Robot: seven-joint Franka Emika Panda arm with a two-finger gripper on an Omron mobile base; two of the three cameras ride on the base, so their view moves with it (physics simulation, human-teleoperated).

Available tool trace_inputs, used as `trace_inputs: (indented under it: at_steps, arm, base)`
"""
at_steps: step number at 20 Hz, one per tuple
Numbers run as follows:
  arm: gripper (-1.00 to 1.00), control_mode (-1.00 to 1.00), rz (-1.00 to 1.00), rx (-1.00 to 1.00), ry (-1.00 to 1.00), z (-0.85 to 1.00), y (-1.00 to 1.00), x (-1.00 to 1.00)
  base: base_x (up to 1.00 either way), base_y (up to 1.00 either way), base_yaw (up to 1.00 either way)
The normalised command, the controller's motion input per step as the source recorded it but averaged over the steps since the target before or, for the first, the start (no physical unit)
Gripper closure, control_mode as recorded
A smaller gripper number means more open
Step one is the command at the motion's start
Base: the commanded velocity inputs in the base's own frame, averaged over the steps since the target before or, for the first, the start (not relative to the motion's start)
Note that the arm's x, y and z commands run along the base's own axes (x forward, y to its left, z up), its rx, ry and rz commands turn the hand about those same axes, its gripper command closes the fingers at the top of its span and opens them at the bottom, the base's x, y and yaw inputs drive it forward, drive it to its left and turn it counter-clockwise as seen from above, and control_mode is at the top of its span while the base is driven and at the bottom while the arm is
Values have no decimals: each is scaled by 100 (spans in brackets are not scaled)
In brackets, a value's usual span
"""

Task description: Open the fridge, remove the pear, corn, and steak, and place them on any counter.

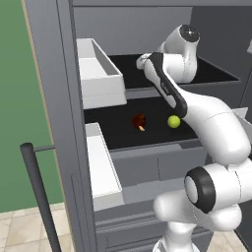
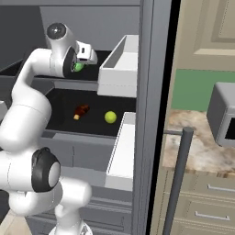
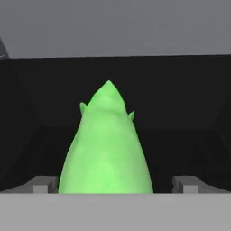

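Open dark fridge (image 1: 59, 98) interior, bright green tapered corn (image 3: 106, 149) between spread end effector (image 3: 115, 184) fingers, grip unclear

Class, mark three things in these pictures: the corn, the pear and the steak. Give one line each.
corn (image 3: 107, 153), hand view, middle of its green body
pear (image 1: 173, 121), left base view, centre of the round fruit
steak (image 2: 81, 110), right base view, middle of the brown piece
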Motion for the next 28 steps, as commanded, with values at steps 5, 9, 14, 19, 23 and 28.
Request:
trace_inputs:
  at_steps: [5,9,14,19,23,28]
  arm:
    - [100,-100,-4,10,20,-79,0,0]
    - [100,-100,0,12,6,-64,0,-2]
    - [100,-100,0,6,-15,-12,0,-72]
    - [100,-100,0,0,-20,0,0,-100]
    - [100,-100,0,6,0,0,0,-100]
    - [100,-100,-1,5,9,-3,0,-100]
  base:
    - [0,0,0]
    - [0,0,0]
    - [0,0,0]
    - [0,0,0]
    - [0,0,0]
    - [0,0,0]
